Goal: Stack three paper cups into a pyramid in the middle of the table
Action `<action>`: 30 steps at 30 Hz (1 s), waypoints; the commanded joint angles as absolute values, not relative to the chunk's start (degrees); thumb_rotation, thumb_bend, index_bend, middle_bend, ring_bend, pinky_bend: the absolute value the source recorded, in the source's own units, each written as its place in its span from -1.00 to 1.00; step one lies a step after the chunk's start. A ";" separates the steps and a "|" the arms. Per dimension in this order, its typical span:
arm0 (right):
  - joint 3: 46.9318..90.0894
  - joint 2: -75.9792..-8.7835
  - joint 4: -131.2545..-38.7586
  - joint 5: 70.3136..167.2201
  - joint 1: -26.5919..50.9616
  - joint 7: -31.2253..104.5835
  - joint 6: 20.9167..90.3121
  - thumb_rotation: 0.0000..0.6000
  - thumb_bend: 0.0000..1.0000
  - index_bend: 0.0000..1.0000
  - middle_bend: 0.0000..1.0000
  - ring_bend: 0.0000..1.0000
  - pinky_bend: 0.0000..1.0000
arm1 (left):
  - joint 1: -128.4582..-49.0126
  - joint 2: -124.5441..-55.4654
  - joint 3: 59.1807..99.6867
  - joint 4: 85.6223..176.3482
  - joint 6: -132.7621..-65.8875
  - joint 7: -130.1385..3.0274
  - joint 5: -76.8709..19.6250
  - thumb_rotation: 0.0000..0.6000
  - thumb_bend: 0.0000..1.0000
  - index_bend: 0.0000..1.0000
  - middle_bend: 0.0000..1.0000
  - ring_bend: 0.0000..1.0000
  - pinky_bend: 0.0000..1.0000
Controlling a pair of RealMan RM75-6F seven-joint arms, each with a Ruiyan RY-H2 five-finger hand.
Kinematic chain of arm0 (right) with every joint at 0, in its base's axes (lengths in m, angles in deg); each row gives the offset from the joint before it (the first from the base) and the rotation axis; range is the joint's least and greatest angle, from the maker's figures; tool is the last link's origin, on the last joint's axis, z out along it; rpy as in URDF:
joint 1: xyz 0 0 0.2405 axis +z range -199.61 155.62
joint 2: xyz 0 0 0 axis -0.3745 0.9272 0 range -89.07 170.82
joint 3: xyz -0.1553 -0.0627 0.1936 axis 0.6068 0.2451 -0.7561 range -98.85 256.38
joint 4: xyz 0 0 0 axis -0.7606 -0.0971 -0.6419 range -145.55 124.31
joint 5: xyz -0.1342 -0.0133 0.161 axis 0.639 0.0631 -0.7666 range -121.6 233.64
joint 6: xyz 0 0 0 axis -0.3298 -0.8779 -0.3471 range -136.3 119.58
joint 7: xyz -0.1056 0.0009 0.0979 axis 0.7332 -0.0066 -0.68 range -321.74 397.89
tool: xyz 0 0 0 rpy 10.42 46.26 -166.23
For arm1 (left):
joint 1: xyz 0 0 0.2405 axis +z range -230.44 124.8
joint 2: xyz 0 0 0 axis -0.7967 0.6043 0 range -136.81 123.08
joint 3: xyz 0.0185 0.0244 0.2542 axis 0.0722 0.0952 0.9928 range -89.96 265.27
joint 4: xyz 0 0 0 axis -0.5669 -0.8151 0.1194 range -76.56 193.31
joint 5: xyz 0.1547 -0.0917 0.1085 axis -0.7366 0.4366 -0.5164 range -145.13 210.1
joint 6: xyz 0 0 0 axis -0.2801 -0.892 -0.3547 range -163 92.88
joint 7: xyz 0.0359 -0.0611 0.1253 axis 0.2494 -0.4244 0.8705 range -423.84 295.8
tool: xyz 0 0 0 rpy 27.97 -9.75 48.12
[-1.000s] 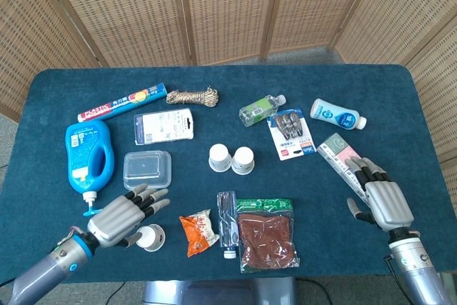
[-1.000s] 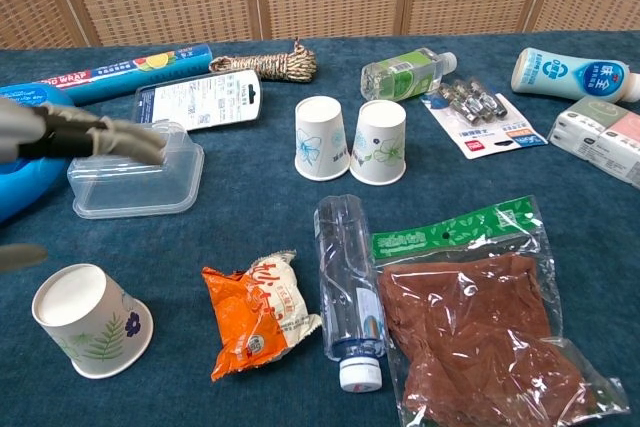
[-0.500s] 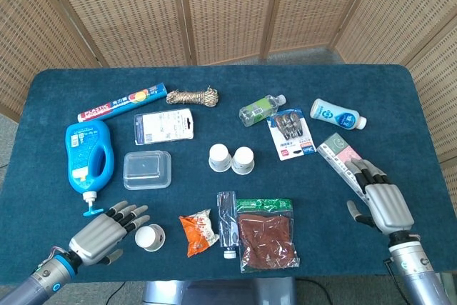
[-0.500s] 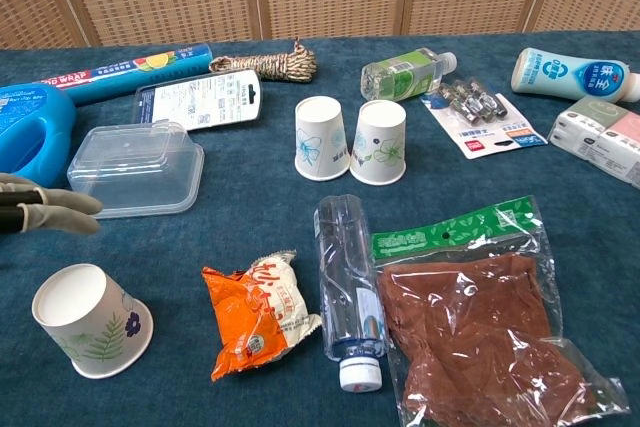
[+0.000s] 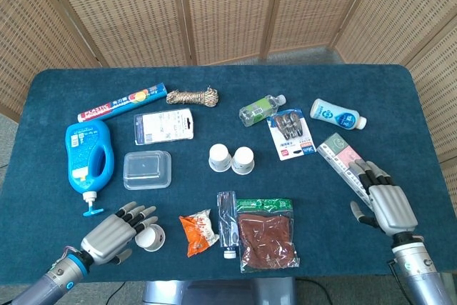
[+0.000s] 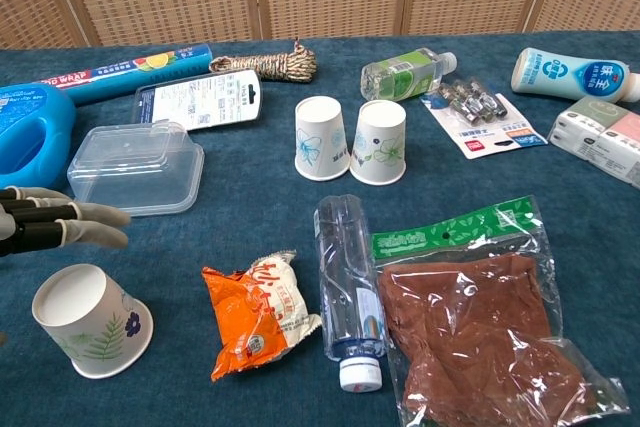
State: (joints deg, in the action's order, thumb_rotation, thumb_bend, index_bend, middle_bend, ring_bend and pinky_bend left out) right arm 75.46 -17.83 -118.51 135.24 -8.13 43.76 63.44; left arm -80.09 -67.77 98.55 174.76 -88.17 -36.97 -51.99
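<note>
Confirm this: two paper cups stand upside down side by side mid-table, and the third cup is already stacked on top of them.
Not quite. The two paper cups do stand upside down side by side mid-table, but the third cup is not stacked; the chest view shows it alone near the table's front-left edge, just below the left hand fingers.

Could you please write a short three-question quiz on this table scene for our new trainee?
1. True or false: the two paper cups in the middle stand upside down, side by side.
2. Which hand is nearest the lone paper cup: A left hand, B right hand?
3. Fill in: the orange snack packet lies left of the clear plastic ____.

Key: 1 true; 2 A; 3 bottle.
</note>
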 commanded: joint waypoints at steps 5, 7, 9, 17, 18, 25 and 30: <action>75.62 -17.78 -118.28 135.50 -8.38 43.21 63.59 1.00 -0.05 -0.85 -0.88 -1.00 -0.69 | -80.22 -70.75 97.20 173.30 -87.77 -37.11 -50.70 1.00 -0.16 -0.72 -1.00 -1.00 -0.83; 75.64 -17.81 -118.24 135.56 -8.46 43.17 63.71 1.00 -0.05 -0.86 -0.88 -1.00 -0.69 | -80.28 -71.29 96.98 173.10 -87.75 -37.19 -50.61 1.00 -0.16 -0.70 -1.00 -1.00 -0.80; 75.66 -17.82 -118.25 135.65 -8.54 42.97 63.78 1.00 -0.04 -0.88 -0.88 -1.00 -0.69 | -80.32 -71.64 96.84 172.82 -87.65 -37.26 -50.23 1.00 -0.16 -0.68 -1.00 -0.97 -0.78; 75.75 -17.70 -118.01 135.79 -8.83 42.42 63.97 1.00 -0.04 -0.88 -0.89 -1.00 -0.69 | -80.01 -73.82 96.81 170.73 -87.56 -38.10 -49.58 1.00 -0.16 -0.45 -0.75 -0.64 -0.44; 75.77 -17.73 -117.92 135.79 -8.86 42.34 63.95 1.00 -0.04 -0.88 -0.88 -1.00 -0.69 | -79.93 -74.18 96.75 170.42 -87.71 -38.24 -49.63 1.00 -0.15 -0.40 -0.68 -0.59 -0.31; 75.73 -17.79 -117.49 135.88 -9.01 41.69 64.05 1.00 -0.04 -0.88 -0.88 -1.00 -0.69 | -79.62 -75.11 96.27 169.58 -88.55 -39.47 -49.44 1.00 -0.15 -0.23 -0.47 -0.46 0.01; 75.69 -17.84 -117.27 135.93 -8.97 41.45 63.92 1.00 -0.04 -0.88 -0.88 -1.00 -0.69 | -79.65 -73.40 94.89 170.38 -90.19 -42.77 -49.81 1.00 -0.14 -0.20 -0.44 -0.42 0.05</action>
State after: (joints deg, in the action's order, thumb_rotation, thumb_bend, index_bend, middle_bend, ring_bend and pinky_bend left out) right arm 75.69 -17.83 -117.28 135.93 -8.98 41.45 63.93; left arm -79.62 -74.26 95.55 169.97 -89.40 -41.67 -49.56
